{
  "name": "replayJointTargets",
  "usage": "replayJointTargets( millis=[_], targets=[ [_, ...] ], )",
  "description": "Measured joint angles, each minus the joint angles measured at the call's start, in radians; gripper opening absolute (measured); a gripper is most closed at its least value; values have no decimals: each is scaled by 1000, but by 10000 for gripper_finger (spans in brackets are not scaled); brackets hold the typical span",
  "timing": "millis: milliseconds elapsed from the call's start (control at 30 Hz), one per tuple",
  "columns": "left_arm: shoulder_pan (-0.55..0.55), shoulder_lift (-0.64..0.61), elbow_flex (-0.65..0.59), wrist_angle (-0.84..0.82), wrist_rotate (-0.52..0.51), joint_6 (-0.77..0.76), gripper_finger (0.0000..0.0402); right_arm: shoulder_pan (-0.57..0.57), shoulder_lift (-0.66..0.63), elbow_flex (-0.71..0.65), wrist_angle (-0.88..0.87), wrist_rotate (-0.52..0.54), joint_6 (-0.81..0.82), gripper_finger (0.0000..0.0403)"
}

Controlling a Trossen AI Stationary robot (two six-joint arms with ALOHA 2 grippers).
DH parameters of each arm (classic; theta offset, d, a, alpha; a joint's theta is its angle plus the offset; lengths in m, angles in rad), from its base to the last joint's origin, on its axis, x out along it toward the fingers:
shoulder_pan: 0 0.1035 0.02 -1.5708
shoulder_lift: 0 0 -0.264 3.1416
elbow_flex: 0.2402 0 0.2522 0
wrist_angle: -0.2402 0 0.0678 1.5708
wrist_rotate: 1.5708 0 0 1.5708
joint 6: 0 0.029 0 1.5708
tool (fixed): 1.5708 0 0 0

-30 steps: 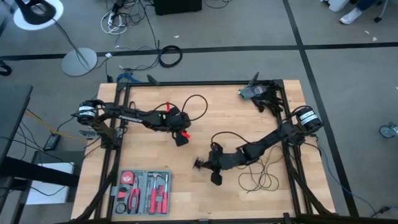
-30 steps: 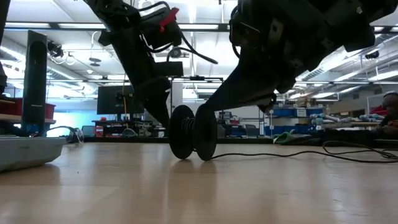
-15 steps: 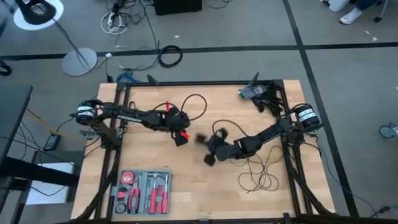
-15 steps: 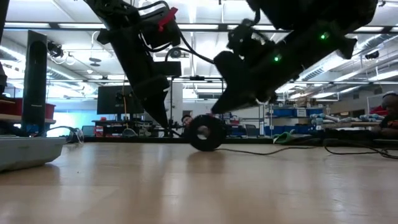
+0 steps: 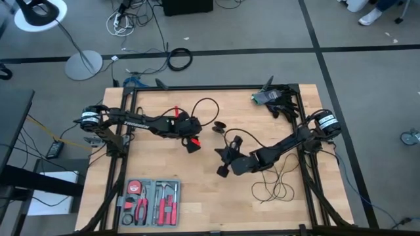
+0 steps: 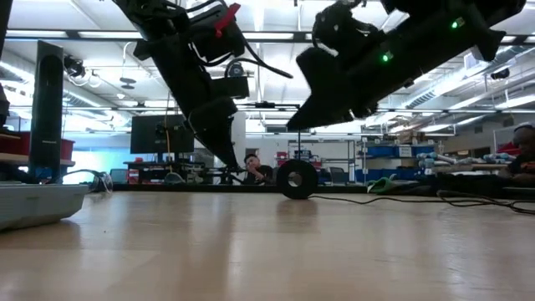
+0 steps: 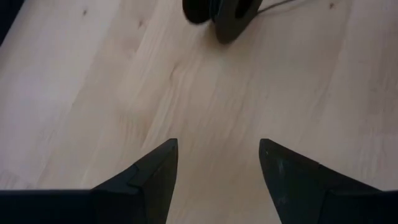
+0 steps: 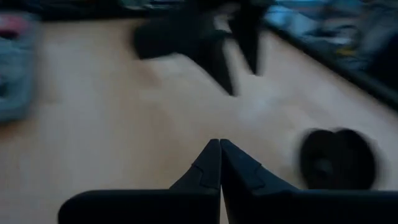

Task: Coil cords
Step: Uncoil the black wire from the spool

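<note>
The cord's small round black puck stands on its edge on the wooden table near the middle, also seen in the left wrist view and the right wrist view. Its thin black wire trails toward the table's right and ends in loose loops. My left gripper hangs open over bare wood to the left of the puck. My right gripper is shut above the table, nearer than the puck. Neither touches the cord.
A grey tool tray with red-handled tools lies at the near left edge. A green-and-black clutter sits at the far right corner. A black frame borders the table. A person shows in the room behind.
The puck has rolled on its edge from beside my right gripper toward the table's far edge, trailing its wire, and now stands past my left gripper's fingertips. My right gripper has swung toward the far edge, risen a little and rolled about its wrist, fingers staying shut.
</note>
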Motion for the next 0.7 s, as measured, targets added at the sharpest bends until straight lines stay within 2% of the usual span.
replayJointTargets(
  millis=[100, 167, 333, 500, 700],
  targets=[
    [0, 0, 0, 7, 0, 0, 229, -3, 0, -1, -27, 130, 9, 0],
    [0, 0, 0, -1, 0, 0, 229, -19, 0, -1, -37, 177, 1, 0],
    [0, 0, 0, 1, 0, 0, 229, -128, 0, -1, -54, 67, -8, 0],
    [0, 0, 0, -2, 0, 2, 229, -201, 0, -1, -43, 47, -33, 0],
    [0, 0, 0, 1, 1, 21, 229, -264, 0, -1, -124, -32, -7, 0]
  ],
)
